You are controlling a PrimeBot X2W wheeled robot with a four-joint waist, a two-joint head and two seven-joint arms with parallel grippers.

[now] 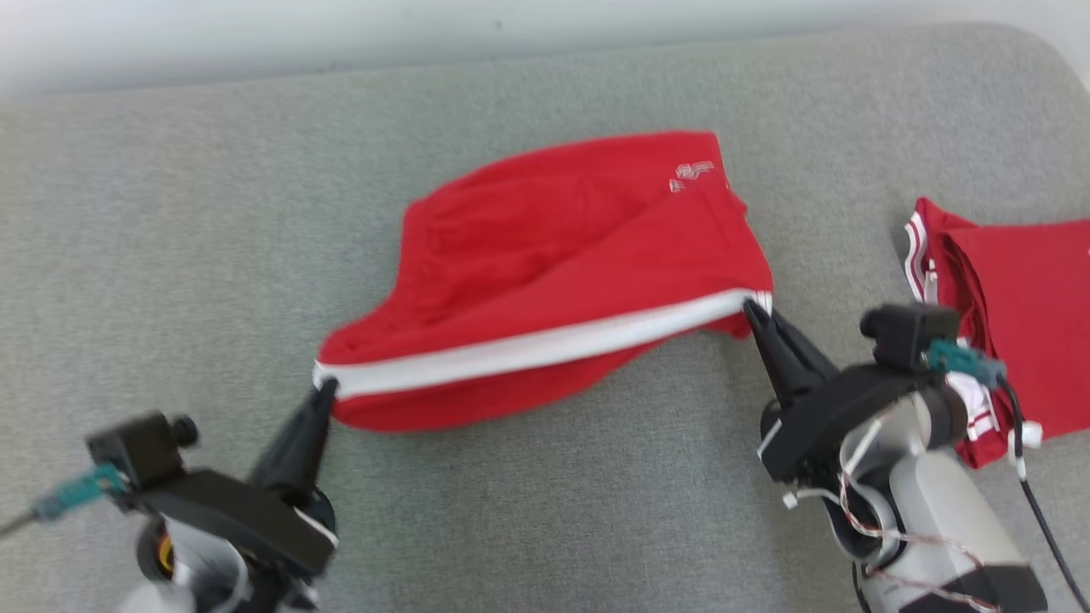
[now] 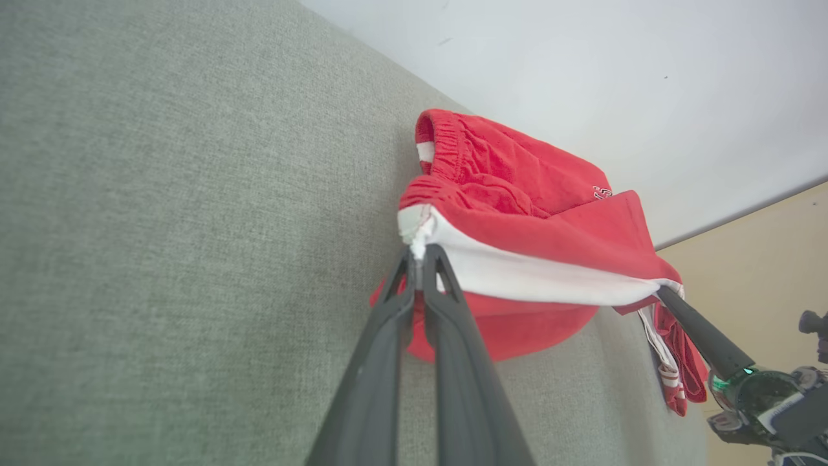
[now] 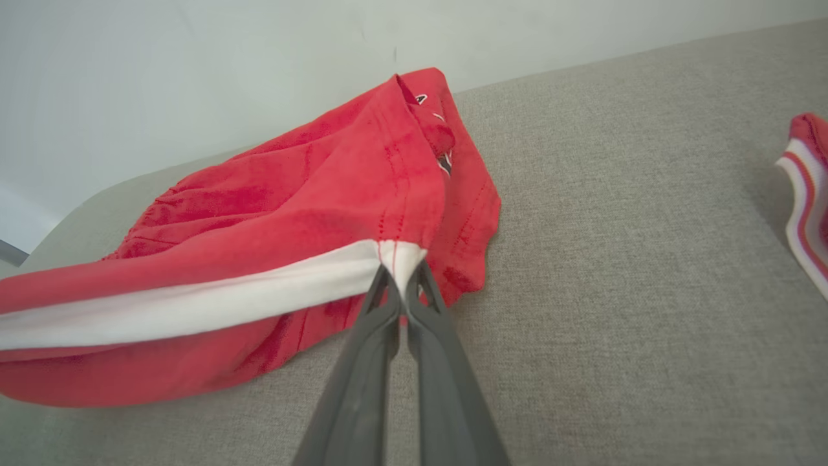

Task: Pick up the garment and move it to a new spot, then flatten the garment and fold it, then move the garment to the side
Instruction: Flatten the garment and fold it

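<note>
A pair of red shorts point(image 1: 562, 255) with a white side stripe is stretched between both grippers above the grey padded surface point(image 1: 170, 213). My left gripper point(image 1: 324, 390) is shut on the stripe's left end, by the elastic waistband point(image 2: 446, 139). At the stripe's right end, by the leg hem, my right gripper point(image 1: 753, 308) is shut on the cloth. In the left wrist view the fingertips pinch the white corner point(image 2: 417, 249), and the right gripper point(image 2: 663, 291) holds the far end. The right wrist view has the pinched stripe end point(image 3: 401, 259) between my closed fingers. The shorts' lower half sags onto the surface.
Another red garment with white trim point(image 1: 1013, 315) lies folded at the right edge of the surface, just behind my right wrist; its striped edge point(image 3: 805, 194) appears at the right of the right wrist view. A pale wall point(image 1: 341, 34) runs behind the surface.
</note>
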